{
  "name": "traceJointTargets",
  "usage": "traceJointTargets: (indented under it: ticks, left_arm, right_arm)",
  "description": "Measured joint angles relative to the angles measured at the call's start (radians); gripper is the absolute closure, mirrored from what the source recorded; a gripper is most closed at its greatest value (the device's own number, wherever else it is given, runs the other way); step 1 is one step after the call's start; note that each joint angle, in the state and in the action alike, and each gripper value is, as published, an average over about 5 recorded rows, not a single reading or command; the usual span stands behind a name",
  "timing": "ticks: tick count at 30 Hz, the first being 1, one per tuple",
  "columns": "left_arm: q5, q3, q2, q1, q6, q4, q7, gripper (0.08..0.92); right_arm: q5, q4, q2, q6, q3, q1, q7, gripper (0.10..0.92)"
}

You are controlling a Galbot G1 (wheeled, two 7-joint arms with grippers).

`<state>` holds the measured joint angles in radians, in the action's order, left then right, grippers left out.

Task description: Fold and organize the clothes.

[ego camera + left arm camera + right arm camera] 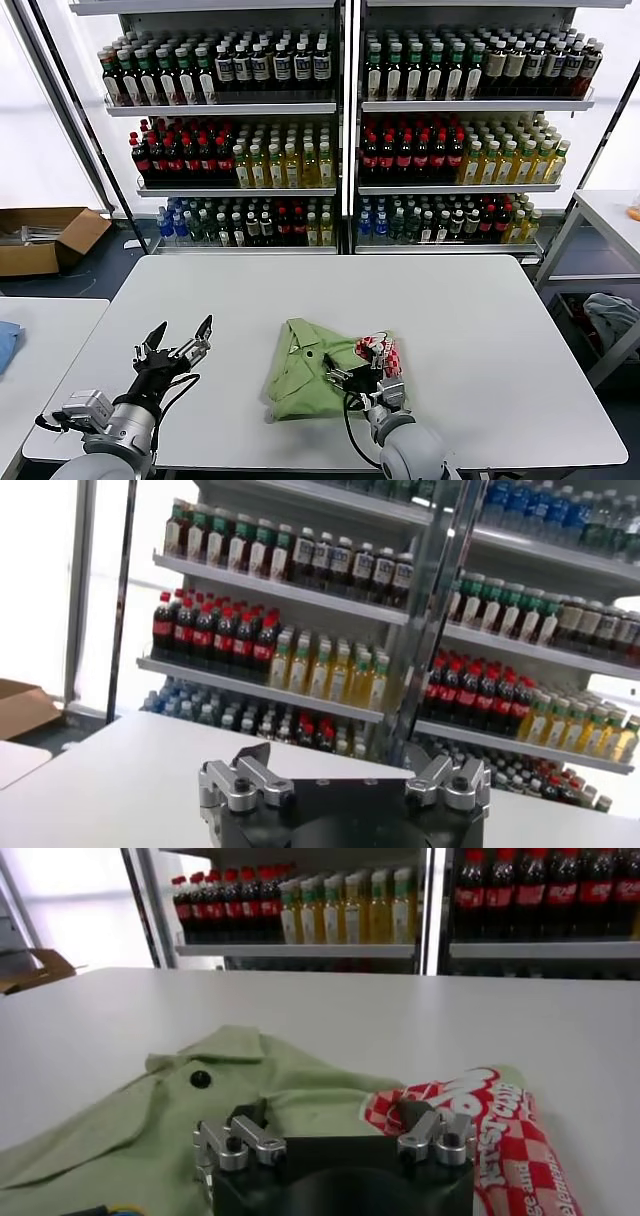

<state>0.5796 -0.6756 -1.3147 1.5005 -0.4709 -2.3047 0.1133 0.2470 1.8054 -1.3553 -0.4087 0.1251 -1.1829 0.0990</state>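
Note:
A light green polo shirt (312,378) lies crumpled on the white table (330,300) near its front edge, with a red-and-white printed logo (384,354) showing on its right side. My right gripper (356,372) is open just above the shirt, between the green fabric and the logo. In the right wrist view the shirt (200,1118), one button (200,1079) and the logo (500,1138) lie right under the open gripper (330,1116). My left gripper (180,338) is open and empty above the table's front left, well left of the shirt; it also shows in the left wrist view (345,763).
Shelves of drink bottles (340,130) stand behind the table. A cardboard box (45,238) lies on the floor at the left. A second table (40,340) with a blue cloth (6,345) adjoins on the left, and another table (610,215) stands at the right.

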Motion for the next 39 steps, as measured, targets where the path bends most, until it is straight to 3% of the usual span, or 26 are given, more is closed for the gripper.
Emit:
traceJointTargets:
  ticks: [24, 39]
  left_arm:
    - [0.001, -0.045, 0.027, 0.008, 0.026, -0.01, -0.073, 0.177]
    - [-0.004, -0.094, 0.05, 0.039, 0.055, -0.012, -0.143, 0.177]
  right_arm:
    - [0.036, 0.348, 0.082, 0.133, 0.314, -0.209, -0.106, 0.203]
    - [0.026, 0.371, 0.063, 0.216, 0.513, -0.377, -0.234, 0.203]
